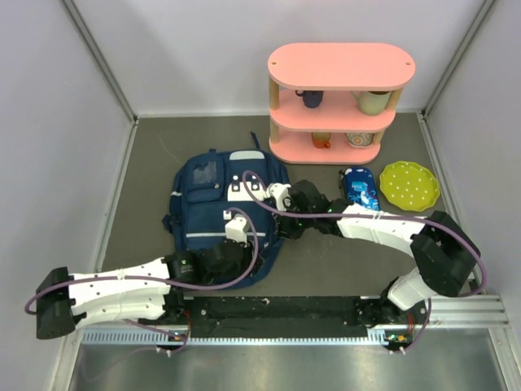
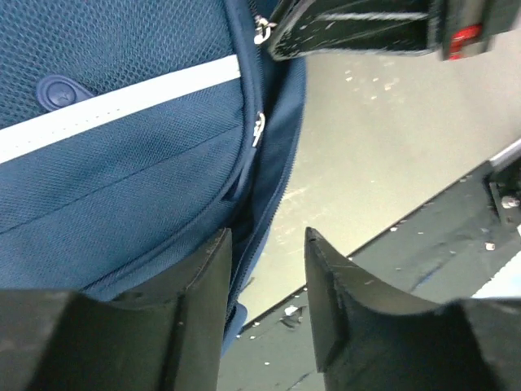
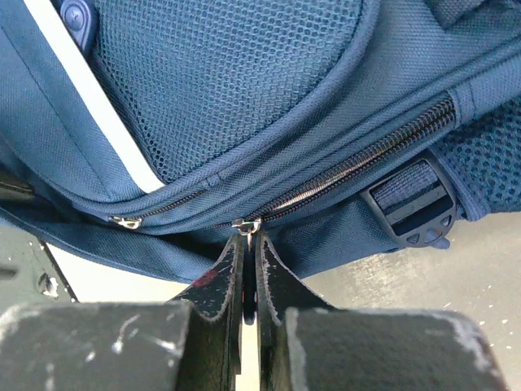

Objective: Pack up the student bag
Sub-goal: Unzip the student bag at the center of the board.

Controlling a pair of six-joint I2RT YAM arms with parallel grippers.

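Top external view: both arms reach over the student bag (image 1: 216,195), lying flat on the grey surface (image 1: 342,269). Both wrist views show the right hand (image 3: 247,248) pinched tight on a zipper pull (image 3: 246,226). The left hand (image 2: 267,261) sits part-open at the bag's edge, gripping nothing.

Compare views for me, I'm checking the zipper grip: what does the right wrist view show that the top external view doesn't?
Only the right wrist: the right pincer shut on a zipper pull, the zipper teeth, a black buckle. Only the top external: the pink shelf, green plate and small blue pencil case. Both: the student bag and its white stripe.
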